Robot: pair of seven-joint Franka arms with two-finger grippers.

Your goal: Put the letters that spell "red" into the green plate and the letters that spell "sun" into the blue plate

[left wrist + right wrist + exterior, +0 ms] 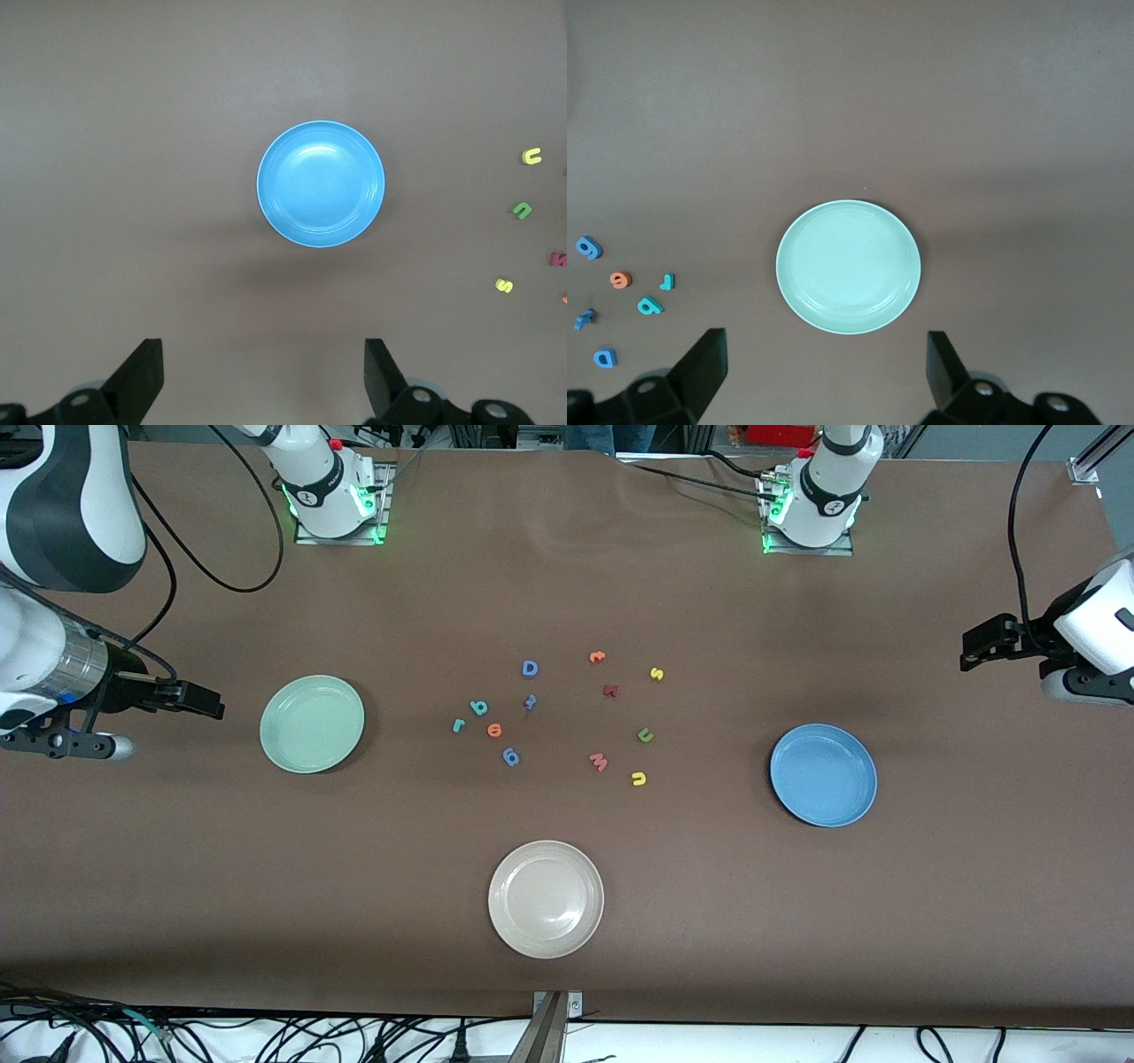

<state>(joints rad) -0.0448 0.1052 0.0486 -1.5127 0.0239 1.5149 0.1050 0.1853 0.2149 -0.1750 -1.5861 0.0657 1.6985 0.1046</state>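
From the front view, nothing is being carried yet: all 3 plates are lying empty and every letter is sitting loose in the middle of the table. The teal r (458, 726), teal d (479, 708) and orange e (494, 730) are clustering nearest the green plate (282, 755), which is lying toward the right arm's end. The yellow s (656, 674), green u (646, 735) and yellow n (639, 779) are lying toward the blue plate (858, 808), at the left arm's end. A beige plate (585, 934) is sitting nearest the camera. The right gripper (208, 701) is hovering beside the green plate, away from the letters; the left gripper (974, 651) is hanging at the table's edge past the blue plate.

In the left wrist view, the left gripper's fingers (142, 376) are standing spread wide with nothing between them, over bare table, with the blue plate and the 3 "sun" letters in sight.

In the right wrist view, the right gripper's fingers (704, 363) are likewise spread and empty, with the green plate and the "red" cluster in sight.

I judge the task to be at its very start. The next move is calling for either arm to travel over its cluster, drop onto 1 tiny letter, and pinch it precisely without nudging neighbours.
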